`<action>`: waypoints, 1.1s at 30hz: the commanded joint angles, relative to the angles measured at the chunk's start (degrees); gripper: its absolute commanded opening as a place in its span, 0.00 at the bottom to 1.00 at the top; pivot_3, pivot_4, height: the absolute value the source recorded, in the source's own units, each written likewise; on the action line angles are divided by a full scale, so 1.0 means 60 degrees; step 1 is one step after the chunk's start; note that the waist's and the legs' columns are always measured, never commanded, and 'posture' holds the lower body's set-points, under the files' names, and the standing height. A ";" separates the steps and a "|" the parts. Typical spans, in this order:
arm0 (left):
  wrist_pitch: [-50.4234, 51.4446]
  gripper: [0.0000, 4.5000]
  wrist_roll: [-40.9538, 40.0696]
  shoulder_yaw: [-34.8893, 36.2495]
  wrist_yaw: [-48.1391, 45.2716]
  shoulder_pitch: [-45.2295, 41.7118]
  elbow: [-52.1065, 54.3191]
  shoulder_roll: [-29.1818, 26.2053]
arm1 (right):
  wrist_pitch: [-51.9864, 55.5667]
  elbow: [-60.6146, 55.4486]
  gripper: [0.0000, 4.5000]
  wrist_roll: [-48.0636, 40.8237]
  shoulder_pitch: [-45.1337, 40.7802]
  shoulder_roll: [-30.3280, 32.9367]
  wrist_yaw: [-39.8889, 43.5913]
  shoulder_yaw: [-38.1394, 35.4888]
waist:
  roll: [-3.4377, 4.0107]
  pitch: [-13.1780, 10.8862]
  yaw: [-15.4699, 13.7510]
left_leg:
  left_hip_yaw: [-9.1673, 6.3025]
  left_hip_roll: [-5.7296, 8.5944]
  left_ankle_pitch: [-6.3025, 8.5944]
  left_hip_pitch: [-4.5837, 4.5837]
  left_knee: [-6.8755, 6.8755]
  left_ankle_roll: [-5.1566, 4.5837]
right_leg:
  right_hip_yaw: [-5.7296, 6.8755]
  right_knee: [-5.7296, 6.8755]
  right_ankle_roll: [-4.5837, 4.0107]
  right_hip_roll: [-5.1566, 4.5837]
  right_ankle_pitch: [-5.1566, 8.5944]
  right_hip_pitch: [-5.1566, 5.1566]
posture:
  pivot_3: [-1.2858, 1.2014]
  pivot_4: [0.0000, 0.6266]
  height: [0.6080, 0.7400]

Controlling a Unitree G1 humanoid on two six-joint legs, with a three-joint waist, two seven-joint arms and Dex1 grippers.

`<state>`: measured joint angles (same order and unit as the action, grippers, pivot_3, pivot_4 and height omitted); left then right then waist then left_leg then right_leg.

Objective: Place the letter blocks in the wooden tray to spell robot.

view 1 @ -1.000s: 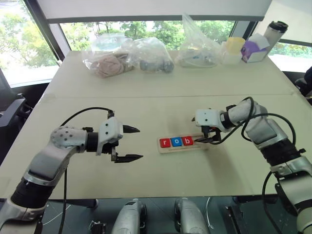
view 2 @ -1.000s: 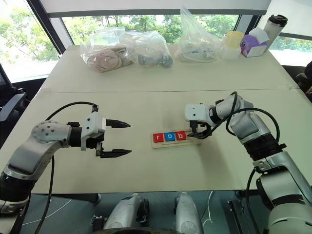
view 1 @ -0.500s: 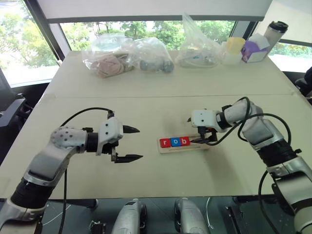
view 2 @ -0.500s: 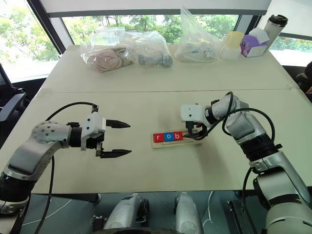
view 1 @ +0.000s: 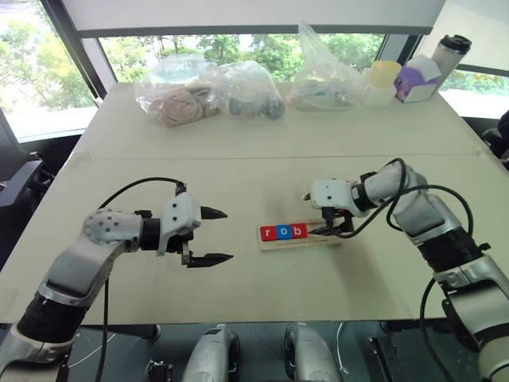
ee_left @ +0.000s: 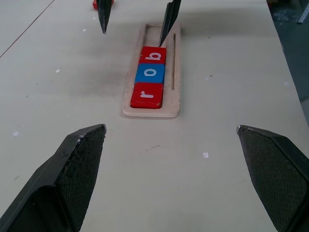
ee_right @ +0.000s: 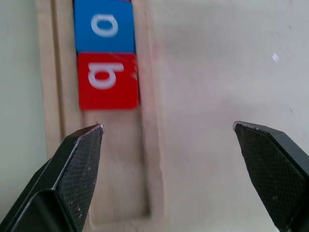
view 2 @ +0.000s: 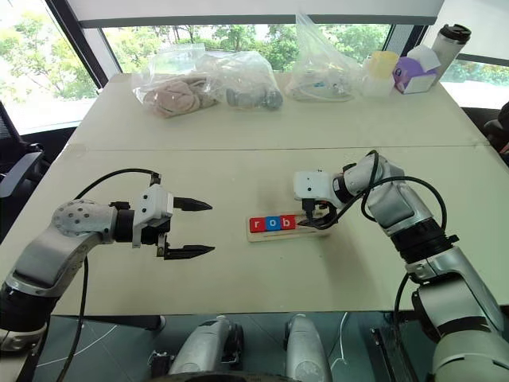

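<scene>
With the red r, blue o and red b letter blocks seated in the pale wooden tray mid-counter, both the right gripper, at the tray's three-o'clock end, and the left gripper off at nine o'clock hold their fingers apart and empty, so fetching the second o, perhaps the red tile beyond the tray, seems next.

In the pale wooden tray lie a red "r" block, a blue "o" block and a red "b" block, all lettered in white. The bench is plain beige. Each end effector, left and right, has black fingers on a white housing.
</scene>
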<state>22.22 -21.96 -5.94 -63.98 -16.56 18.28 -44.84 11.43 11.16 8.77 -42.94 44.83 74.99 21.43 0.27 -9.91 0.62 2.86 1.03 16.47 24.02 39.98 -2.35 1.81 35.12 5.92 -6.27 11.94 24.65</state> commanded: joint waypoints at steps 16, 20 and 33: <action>-0.0105 1.00 -0.0019 -0.0020 -0.0027 -0.0367 0.0070 0.0217 | 0.6788 -0.0762 0.98 -0.0018 -0.0183 -0.1900 -0.6938 -0.4108 | 0.0000 -0.0001 -0.0005 | -0.0002 -0.0008 -0.0008 0.0003 -0.0012 0.0021 | -0.0002 0.0007 -0.0031 -0.0032 0.0014 0.0016 | 0.52 0.24 1.00; -0.0162 1.00 0.0047 -0.0088 -0.0069 -0.0489 -0.0057 0.0286 | 0.7897 -0.0676 0.98 -0.0278 -0.0048 -0.3159 -0.8789 -0.5385 | 0.0001 -0.0001 0.0008 | 0.0000 0.0003 -0.0014 0.0017 -0.0025 0.0030 | -0.0004 0.0008 -0.0028 -0.0035 0.0012 0.0034 | 0.52 0.24 1.00; -0.0255 1.00 0.0082 -0.0101 -0.0139 -0.0481 -0.0079 0.0221 | 0.8322 -0.0150 0.98 -0.1301 0.0119 -0.4193 -1.0286 -0.6050 | 0.0003 -0.0002 0.0057 | 0.0000 0.0004 -0.0017 0.0018 -0.0026 0.0018 | -0.0002 0.0012 0.0001 -0.0001 -0.0002 0.0030 | 0.52 0.24 1.00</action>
<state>21.68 -21.71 -7.45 -64.73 -18.81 16.88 -43.02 62.07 10.62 1.99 -42.06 19.70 13.60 -14.71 0.29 -9.92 0.96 2.86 1.05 16.36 24.13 39.82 -2.25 1.80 35.20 5.93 -6.26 11.92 24.83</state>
